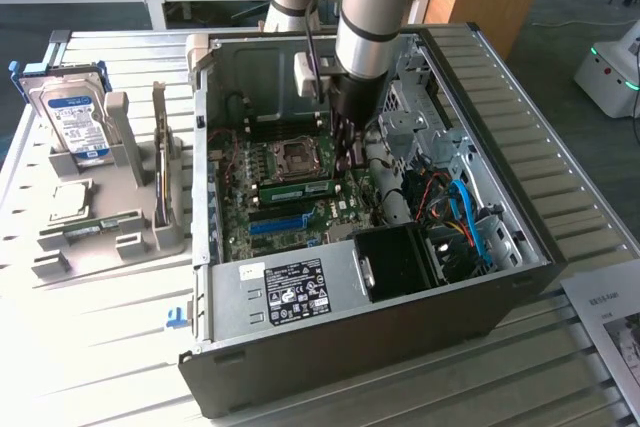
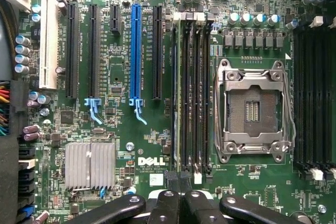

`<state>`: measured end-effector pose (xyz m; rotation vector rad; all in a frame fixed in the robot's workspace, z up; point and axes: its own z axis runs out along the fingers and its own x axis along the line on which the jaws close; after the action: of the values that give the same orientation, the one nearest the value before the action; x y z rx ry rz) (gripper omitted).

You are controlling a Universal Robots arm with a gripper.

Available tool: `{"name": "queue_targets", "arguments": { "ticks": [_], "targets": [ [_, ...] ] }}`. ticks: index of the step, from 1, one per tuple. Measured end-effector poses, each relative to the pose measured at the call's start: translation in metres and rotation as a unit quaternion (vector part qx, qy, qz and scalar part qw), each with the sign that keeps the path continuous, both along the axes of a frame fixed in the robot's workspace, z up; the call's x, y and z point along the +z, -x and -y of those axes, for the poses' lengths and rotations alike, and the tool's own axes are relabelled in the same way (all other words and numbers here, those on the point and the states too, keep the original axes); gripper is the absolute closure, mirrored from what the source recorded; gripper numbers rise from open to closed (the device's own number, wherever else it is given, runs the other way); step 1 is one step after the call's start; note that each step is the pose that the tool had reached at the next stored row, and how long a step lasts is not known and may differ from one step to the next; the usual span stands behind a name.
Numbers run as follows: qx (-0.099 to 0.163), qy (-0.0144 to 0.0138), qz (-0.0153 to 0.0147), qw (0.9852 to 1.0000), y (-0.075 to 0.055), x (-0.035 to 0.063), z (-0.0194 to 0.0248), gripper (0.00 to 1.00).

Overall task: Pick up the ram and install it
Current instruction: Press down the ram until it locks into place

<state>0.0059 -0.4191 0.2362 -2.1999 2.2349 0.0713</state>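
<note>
Wrist view: the claw [image 2: 180, 195] is clenched tight, holding nothing. The ram [image 2: 177, 93] stands in its slot just ahead of the fingertips. I think it's the push-in step, needing a straight, gentle press.

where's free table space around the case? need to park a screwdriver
Free: bare slatted table in front of the grey holder rack, beside the case; also the strip behind the hard drive. Crowded: the rack itself, and inside the case, where the gripper is over the motherboard.
</note>
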Motion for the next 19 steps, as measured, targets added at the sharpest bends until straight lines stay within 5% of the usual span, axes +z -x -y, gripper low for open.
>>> {"name": "queue_targets", "arguments": {
  "ticks": [19],
  "targets": [
    [0.0,0.0,0.0001,1.0,0.0,-0.0053,0.0,0.9]
  ]
}}
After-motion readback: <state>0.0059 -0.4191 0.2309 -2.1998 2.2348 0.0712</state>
